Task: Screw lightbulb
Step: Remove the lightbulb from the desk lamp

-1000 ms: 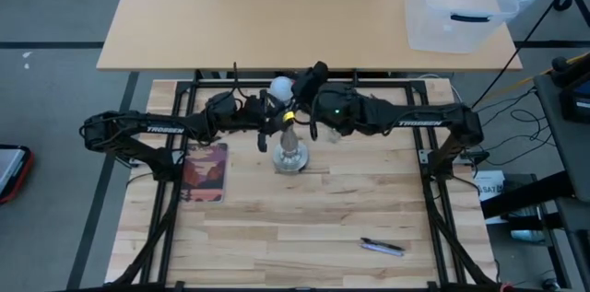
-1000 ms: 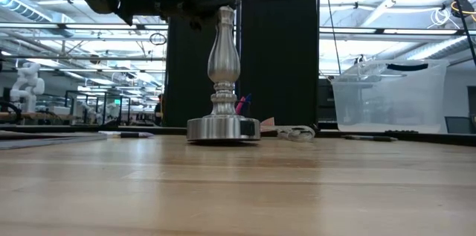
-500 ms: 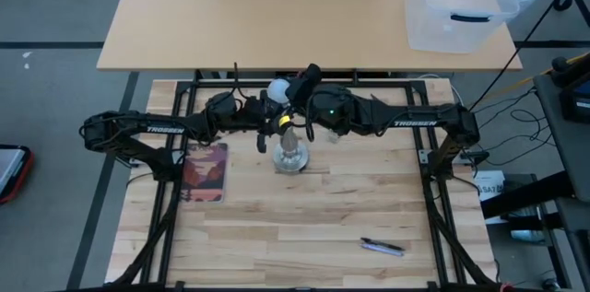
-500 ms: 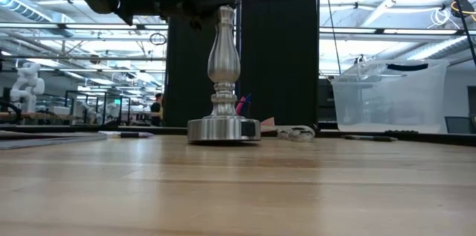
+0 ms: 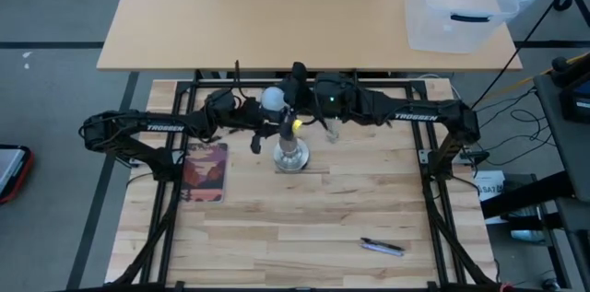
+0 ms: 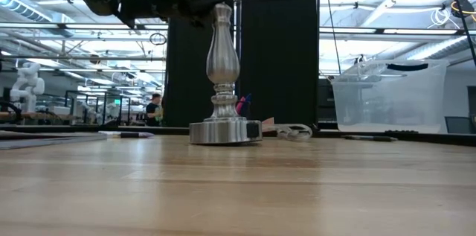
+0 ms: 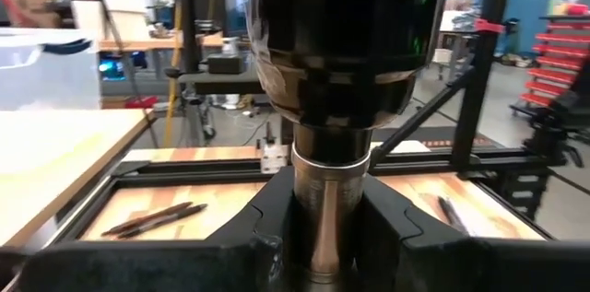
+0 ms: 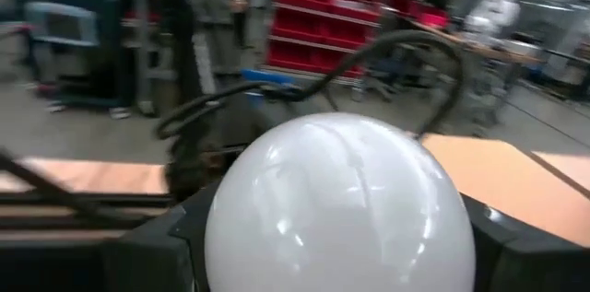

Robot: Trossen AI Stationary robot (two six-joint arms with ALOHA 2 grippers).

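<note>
Fingers of the left gripper (image 5: 277, 127) clamp the socket stand (image 5: 291, 152), while the right gripper (image 5: 281, 103) clasps the lightbulb (image 5: 274, 99).

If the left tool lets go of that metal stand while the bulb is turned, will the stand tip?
Probably not easily: the stand has a wide disc foot flat on the table and looks like solid metal. Still, it is tall and slender, and the bulb is turned at its top, so it may wobble or spin.

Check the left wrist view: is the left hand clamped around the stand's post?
Yes. The left hand has its dark fingers pressed against both sides of the silvery post.
</note>
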